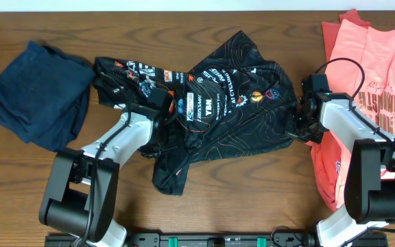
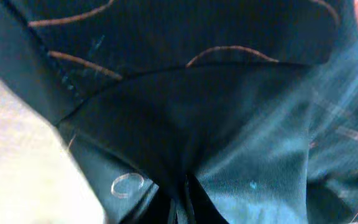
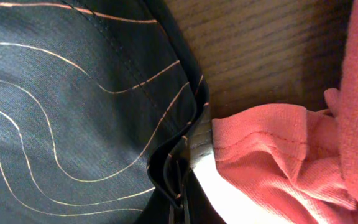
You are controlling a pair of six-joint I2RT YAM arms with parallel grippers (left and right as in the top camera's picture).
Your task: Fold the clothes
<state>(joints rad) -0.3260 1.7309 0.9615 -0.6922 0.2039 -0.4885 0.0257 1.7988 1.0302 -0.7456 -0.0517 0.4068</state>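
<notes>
Left claw (image 1: 169, 106) sits on the thin black sports jersey with fine orange contour lines (image 1: 238, 127), pinched tight on a gathered fold near its left sleeve. Over at the jersey's right edge, the right claw (image 1: 297, 125) clamps the hem, right up against the coral-pink cotton T-shirts (image 1: 379, 68) lying right of the jersey. A crumpled dark navy garment (image 1: 36, 92) lies left of the jersey, apart.

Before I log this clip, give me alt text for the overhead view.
A crumpled black jersey with orange contour lines lies mid-table, the left gripper at its left part and the right gripper at its right edge. A navy garment sits far left, coral-pink T-shirts far right, on a wooden table.
</notes>
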